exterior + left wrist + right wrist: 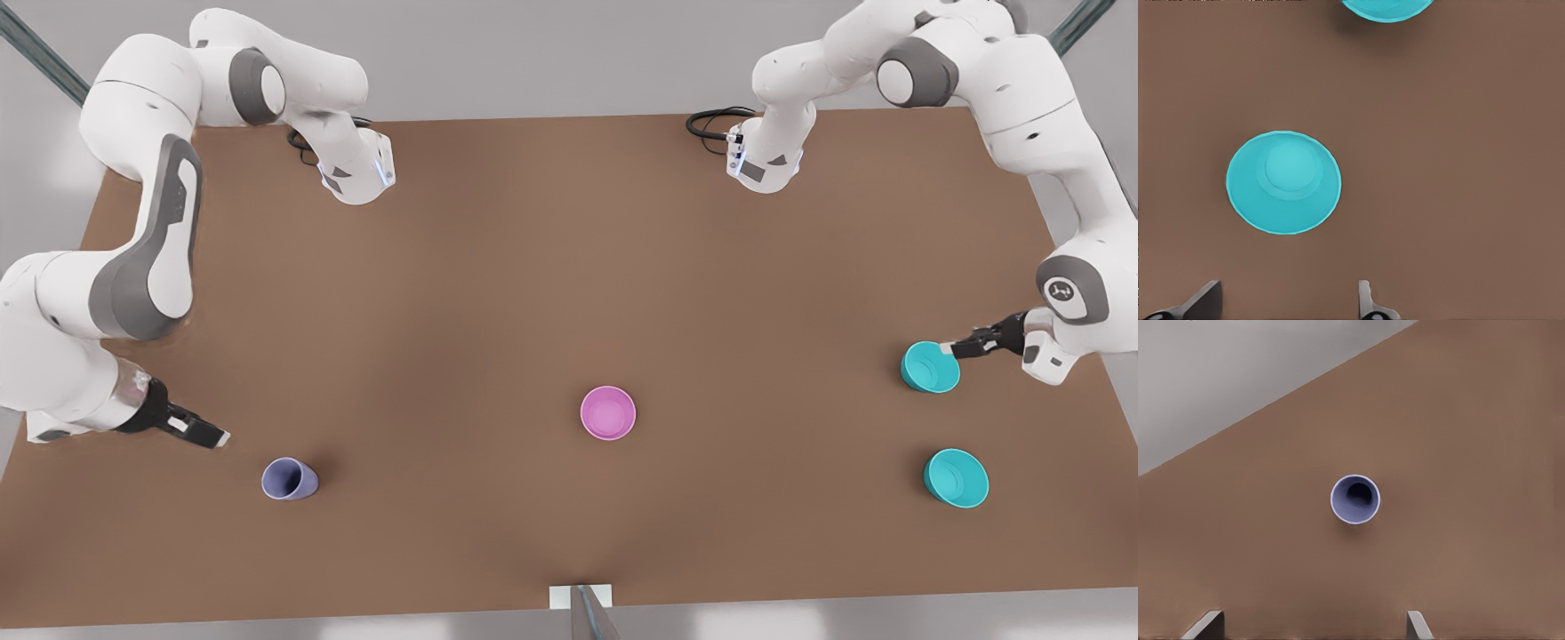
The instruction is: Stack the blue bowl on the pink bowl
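Observation:
The pink bowl (608, 412) stands upright near the table's front middle. Two alike turquoise bowls stand at the front view's right: one blue bowl (931, 367) (1283, 181) and its twin (956, 477) (1387, 8) nearer the front edge. My left gripper (965, 345) (1286, 305) hovers just beside the first bowl's rim, open, with nothing between its fingers. My right gripper (209, 436) (1311, 628) waits open at the front view's left, a short way from a lavender cup (289, 479) (1355, 499).
The brown table (498, 267) has wide bare room between the pink bowl and the turquoise bowls. Both arm bases stand at the back edge with black cables (711, 120). A small white bracket (582, 597) sits at the front edge.

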Tool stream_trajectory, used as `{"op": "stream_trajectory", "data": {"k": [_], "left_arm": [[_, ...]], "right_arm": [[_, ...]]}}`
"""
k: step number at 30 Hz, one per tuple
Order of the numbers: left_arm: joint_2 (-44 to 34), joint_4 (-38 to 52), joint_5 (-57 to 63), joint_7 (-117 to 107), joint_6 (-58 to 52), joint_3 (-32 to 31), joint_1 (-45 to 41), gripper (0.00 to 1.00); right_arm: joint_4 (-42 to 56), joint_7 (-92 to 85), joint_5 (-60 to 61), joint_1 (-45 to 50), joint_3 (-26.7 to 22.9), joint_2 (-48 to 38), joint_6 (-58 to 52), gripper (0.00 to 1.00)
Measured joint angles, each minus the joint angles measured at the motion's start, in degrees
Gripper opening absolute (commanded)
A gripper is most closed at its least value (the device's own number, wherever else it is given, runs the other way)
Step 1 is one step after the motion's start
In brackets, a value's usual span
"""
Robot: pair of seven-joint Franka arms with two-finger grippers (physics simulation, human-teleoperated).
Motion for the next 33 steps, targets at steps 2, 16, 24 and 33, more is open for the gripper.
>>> {"op": "stream_trajectory", "data": {"k": [2,16,24,33], "left_arm": [[2.6,-0.6,-2.6,4.6,4.8,0.3,1.6,1.00],[12.8,-0.9,-8.9,27.9,16.7,0.9,4.1,0.55],[12.8,-0.9,-9.5,34.9,17.4,1.0,3.6,0.21],[0.3,-0.1,-2.5,29.5,12.0,1.5,-25.7,0.21]], "right_arm": [[-6.9,-3.5,-3.5,-0.6,0.2,-10.6,-5.0,1.00],[-19.4,-19.6,-8.1,-1.4,0.4,-21.2,-12.0,1.00],[-19.3,-24.5,-8.3,-0.9,0.4,-21.0,-12.5,1.00],[-19.2,-28.0,-8.4,-0.9,0.4,-20.7,-12.7,1.00]]}}
